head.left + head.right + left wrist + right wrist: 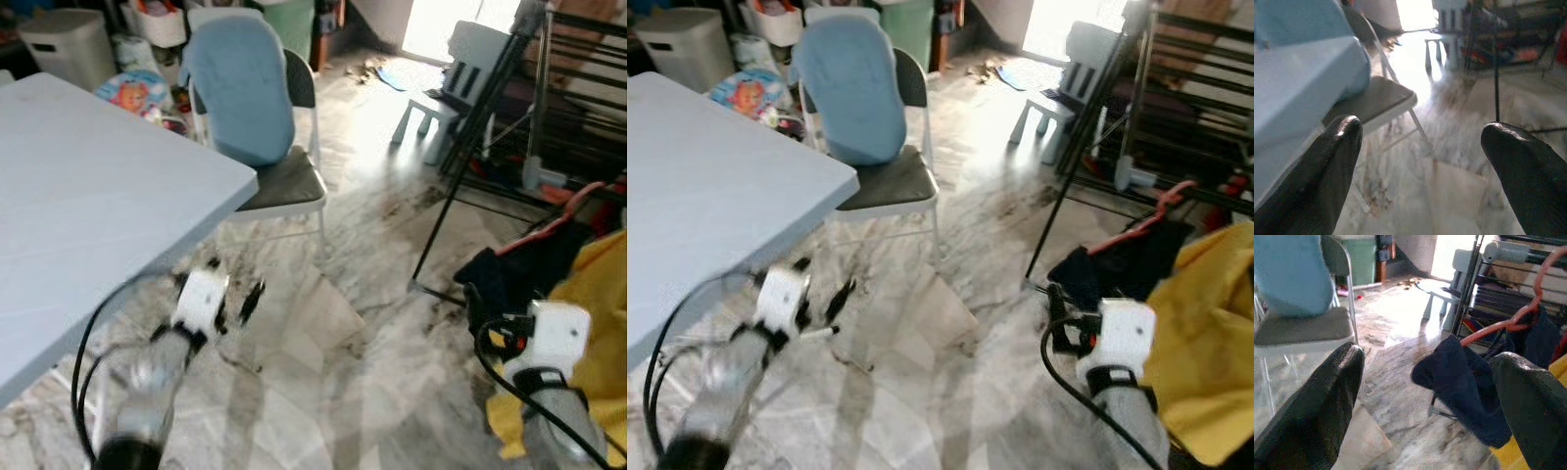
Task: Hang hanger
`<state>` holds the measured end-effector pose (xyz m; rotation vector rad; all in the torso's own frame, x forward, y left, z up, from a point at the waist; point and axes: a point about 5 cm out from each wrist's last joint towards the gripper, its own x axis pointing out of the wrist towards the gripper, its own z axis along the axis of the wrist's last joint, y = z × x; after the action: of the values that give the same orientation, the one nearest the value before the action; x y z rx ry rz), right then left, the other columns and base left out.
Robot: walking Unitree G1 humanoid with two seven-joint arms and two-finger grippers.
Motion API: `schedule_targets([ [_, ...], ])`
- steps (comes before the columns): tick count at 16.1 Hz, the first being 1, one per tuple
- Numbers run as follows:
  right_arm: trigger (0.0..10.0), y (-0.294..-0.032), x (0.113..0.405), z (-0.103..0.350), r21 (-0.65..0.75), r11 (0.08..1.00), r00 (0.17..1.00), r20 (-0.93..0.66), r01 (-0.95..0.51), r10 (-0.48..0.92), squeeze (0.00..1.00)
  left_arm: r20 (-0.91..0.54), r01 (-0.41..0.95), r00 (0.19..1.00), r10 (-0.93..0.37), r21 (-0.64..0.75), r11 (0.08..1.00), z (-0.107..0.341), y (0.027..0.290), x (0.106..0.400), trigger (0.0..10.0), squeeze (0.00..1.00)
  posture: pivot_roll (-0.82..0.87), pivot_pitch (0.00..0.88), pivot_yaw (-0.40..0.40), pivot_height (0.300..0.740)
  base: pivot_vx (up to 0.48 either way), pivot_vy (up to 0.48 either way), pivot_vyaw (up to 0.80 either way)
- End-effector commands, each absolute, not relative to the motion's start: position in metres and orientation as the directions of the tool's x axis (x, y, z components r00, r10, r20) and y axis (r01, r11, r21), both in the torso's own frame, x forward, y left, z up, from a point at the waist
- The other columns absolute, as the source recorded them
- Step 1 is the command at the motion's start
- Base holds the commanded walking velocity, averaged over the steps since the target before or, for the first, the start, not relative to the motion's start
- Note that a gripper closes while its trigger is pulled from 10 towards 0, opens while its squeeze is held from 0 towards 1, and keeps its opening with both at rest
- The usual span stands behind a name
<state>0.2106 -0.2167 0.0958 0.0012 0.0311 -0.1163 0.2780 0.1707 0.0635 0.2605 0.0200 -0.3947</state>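
Right gripper [1425, 396], fingers apart, aims at pink hanger [1508, 320] carrying dark garment [1464, 382], seemingly lining up a grasp; left gripper [1420, 161] open, idle.

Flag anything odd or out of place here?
A salmon-pink hanger carrying a dark garment hangs beside a yellow cloth, at the near end of the black rack. Litter lies scattered on the floor near the doorway. Both tools are open and empty.
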Motion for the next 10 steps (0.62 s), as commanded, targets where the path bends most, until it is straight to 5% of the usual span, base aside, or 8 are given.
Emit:
schedule_targets([
  [1,10.0,-0.21,0.2,0.094,0.033,0.989,0.988,-0.057,0.146,-0.144,0.0,-0.033,0.402,0.913,-0.407,0.248,0.881,0.075,0.161,0.275,10.0,0.0,0.04,0.0,-0.072,0.74,0.0,0.0,0.0],
  [6,10.0,-0.194,0.185,0.088,0.049,0.977,0.975,-0.095,0.205,-0.2,0.0,-0.095,0.454,0.891,-0.444,0.196,0.869,0.066,0.16,0.271,10.0,0.0,0.02,0.0,-0.067,0.74,0.0,0.0,0.0],
  [10,10.0,-0.198,0.184,0.079,0.093,0.956,0.955,-0.135,0.277,-0.264,0.0,-0.158,0.511,0.858,-0.489,0.166,0.843,0.055,0.155,0.278,10.0,0.0,0.03,0.0,-0.054,0.74,0.0,0.0,-0.78],
])
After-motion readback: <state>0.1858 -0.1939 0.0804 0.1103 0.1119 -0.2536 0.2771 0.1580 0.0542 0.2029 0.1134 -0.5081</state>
